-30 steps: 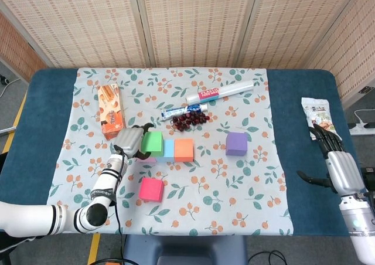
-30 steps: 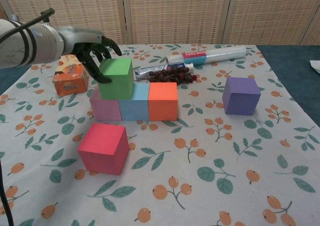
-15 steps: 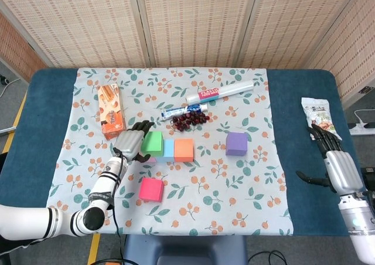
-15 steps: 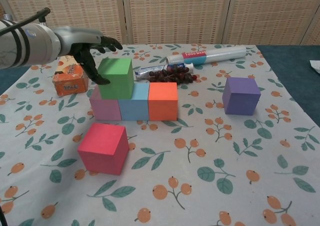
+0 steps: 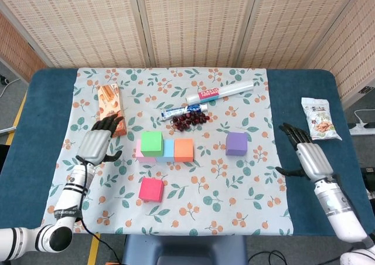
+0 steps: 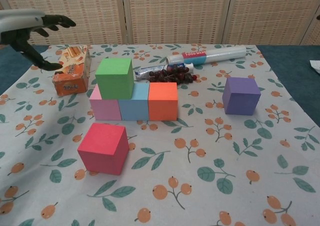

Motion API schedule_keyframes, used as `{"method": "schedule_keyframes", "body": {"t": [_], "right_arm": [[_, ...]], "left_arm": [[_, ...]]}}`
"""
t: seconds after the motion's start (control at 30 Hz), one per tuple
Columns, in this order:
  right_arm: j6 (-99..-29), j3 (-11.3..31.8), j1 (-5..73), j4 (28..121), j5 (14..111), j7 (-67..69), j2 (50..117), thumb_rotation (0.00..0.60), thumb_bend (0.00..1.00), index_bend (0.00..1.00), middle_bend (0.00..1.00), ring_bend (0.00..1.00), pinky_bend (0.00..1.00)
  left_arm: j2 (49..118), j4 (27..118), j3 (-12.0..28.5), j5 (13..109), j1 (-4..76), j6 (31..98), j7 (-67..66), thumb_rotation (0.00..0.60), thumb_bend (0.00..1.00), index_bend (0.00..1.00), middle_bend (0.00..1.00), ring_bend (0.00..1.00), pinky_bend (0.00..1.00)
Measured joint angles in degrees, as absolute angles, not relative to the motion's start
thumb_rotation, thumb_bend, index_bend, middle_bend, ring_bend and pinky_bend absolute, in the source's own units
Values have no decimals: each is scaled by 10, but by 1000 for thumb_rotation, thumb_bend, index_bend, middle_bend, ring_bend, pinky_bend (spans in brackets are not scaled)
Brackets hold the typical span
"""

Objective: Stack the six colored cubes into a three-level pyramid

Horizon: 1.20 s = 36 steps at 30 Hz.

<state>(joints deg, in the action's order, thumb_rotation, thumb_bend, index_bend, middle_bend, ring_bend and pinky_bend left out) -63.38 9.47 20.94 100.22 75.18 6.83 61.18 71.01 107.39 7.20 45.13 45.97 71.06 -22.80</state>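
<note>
Sitting astride the pink and blue blocks, the green block (image 6: 114, 78) leaves room at three o'clock for a neighbour; left hand (image 5: 96, 143) and right hand (image 5: 309, 157) hover spread, empty.

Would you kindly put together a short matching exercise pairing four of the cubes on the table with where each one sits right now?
Things:
1. green cube
2. orange cube
3. purple cube
4. red cube

Places:
A. alone, off to the right of the row
B. alone, in front of the row
C. on top of the row, at its left end
D. right end of the row

Pairs: 1-C, 2-D, 3-A, 4-B
</note>
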Motion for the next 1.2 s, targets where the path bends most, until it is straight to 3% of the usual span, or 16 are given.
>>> {"method": "schedule_keyframes", "body": {"t": [0.23,0.57,1.2], "right_arm": [[-576,111,266,931,683,4,691,600,62,27,6,0,0],[-514,122,327,835,610,-51,780,600,62,43,6,0,0],[-475,149,398,709,520,-97,898,600,100,246,86,0,23]], "left_arm": [[678,1036,47,538,378,755,-144,600,315,115,7,0,102],[646,988,29,626,311,756,-36,600,316,146,20,0,98],[648,959,28,695,263,728,22,600,315,165,20,0,107]]}}
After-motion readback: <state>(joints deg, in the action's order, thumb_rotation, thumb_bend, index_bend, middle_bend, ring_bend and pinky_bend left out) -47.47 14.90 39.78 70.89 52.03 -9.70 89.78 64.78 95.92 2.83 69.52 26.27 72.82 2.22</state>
